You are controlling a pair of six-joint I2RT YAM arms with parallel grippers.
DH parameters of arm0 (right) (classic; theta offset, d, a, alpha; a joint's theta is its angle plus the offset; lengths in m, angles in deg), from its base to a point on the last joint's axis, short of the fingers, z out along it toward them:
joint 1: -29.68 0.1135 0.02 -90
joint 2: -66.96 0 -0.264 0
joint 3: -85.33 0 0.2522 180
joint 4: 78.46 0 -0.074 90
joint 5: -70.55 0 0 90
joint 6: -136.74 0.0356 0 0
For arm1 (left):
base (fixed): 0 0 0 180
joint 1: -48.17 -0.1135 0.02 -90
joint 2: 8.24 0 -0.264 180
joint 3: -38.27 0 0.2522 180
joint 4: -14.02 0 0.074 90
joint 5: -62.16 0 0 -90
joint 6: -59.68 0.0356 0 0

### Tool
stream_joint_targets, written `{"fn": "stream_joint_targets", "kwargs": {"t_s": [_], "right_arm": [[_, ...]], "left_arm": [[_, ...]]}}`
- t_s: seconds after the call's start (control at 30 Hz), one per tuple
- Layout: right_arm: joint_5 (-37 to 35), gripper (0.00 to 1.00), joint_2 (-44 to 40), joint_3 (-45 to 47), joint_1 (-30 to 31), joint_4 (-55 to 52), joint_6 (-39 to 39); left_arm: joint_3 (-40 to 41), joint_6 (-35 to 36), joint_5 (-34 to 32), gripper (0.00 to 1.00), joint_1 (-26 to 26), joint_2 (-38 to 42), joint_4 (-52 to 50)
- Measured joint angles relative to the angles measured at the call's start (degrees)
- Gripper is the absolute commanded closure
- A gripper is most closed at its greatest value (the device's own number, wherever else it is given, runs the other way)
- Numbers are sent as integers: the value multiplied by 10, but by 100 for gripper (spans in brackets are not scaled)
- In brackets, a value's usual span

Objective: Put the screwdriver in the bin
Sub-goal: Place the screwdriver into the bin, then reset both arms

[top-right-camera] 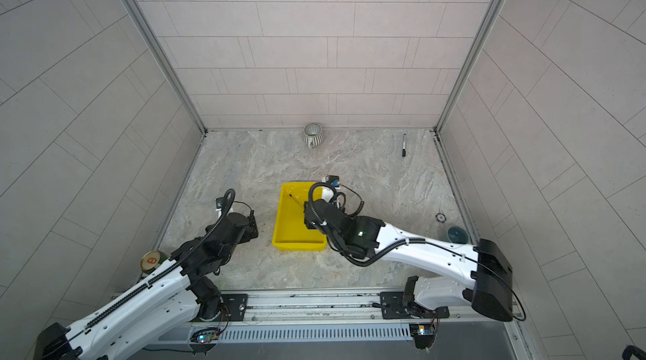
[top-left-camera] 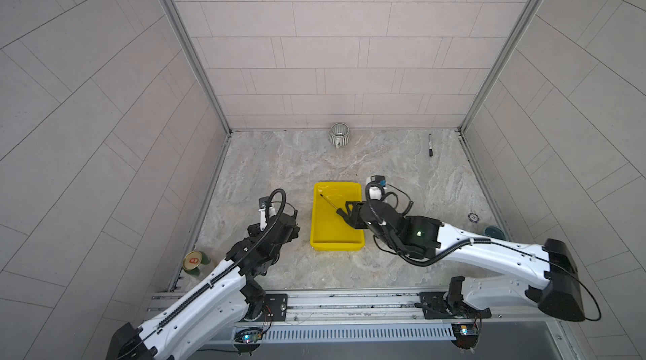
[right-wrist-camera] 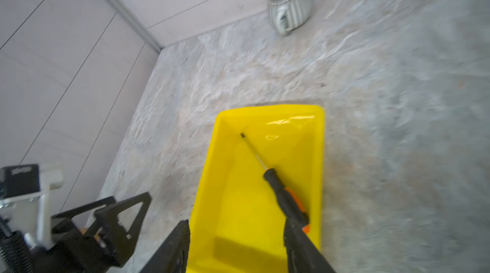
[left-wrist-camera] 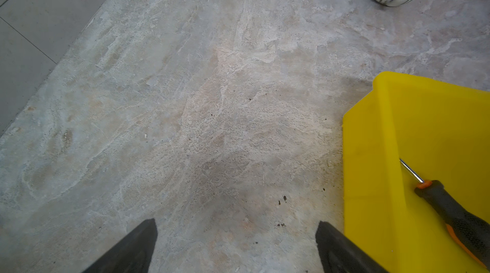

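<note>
The screwdriver (right-wrist-camera: 283, 194), with a black handle, orange trim and a thin shaft, lies inside the yellow bin (right-wrist-camera: 209, 179). Its tip points at the bin's far left corner. Both top views show the shaft (top-left-camera: 328, 201) (top-right-camera: 296, 200) crossing the bin floor (top-left-camera: 328, 232) (top-right-camera: 285, 225). My right gripper (right-wrist-camera: 236, 222) hovers over the bin's right side, open, with nothing between the fingers. One finger (right-wrist-camera: 297, 239) sits right at the handle's end. My left gripper (left-wrist-camera: 236, 225) is open over bare table, just left of the bin (left-wrist-camera: 371, 152). The screwdriver handle (left-wrist-camera: 450, 208) also shows there.
A ribbed grey-white cup (top-left-camera: 339, 134) stands at the back wall, and a black marker (top-left-camera: 430, 145) lies at the back right. A can (top-left-camera: 194, 261) stands at the front left. A small disc (top-left-camera: 473, 216) and a teal dish (top-left-camera: 494, 232) lie at the right edge.
</note>
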Motion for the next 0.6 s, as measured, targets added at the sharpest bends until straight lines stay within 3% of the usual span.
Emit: {"fn": "stream_joint_targets", "kwargs": {"t_s": [0.1,0.13,0.17,0.2,0.4,0.6], "right_arm": [[10,31,-65,64,-108,-26,-37],[12,24,-84,85,-142,-37,-47],[11,5,-102,104,-168,-47,-58],[9,1,-123,123,-189,-60,-70],[-74,1,-198,136,-214,-116,-161],[-109,1,-110,59,-350,-107,-237]], "left_arm": [[0,2,5,0,0,-3,3],[0,2,6,0,0,-3,3],[0,2,7,0,0,-3,4],[0,2,8,0,0,-3,4],[0,2,11,0,0,0,4],[0,2,12,0,0,-1,6]]}}
